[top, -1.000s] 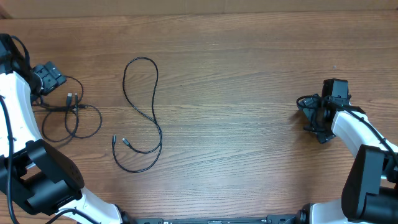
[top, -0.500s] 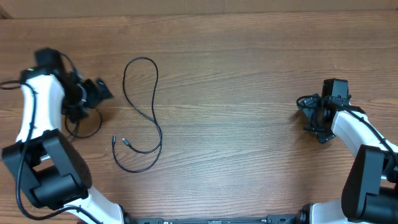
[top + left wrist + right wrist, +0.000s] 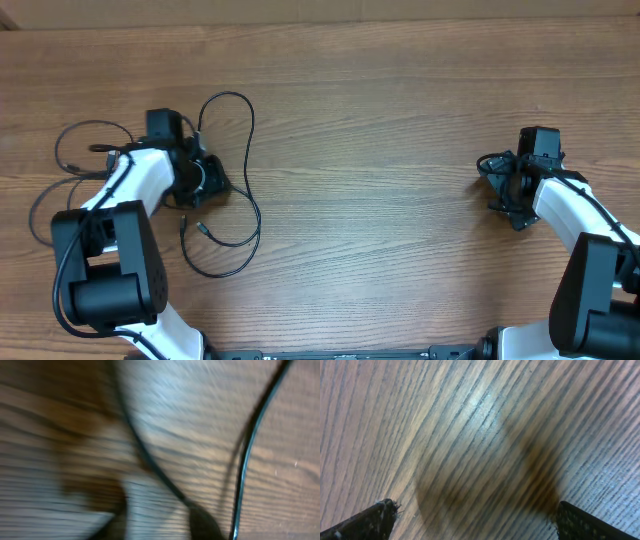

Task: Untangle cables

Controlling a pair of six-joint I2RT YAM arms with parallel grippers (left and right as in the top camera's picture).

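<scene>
Left gripper, grip unreadable, beside looped cable centre left; dragging it could tangle with upper-left cable.

Cables on the table's left half

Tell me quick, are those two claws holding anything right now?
Left claw: cannot be told; its camera view is blurred, thin black cables close by.
Right claw: open, holding nothing, over the brown wooden table.
</scene>
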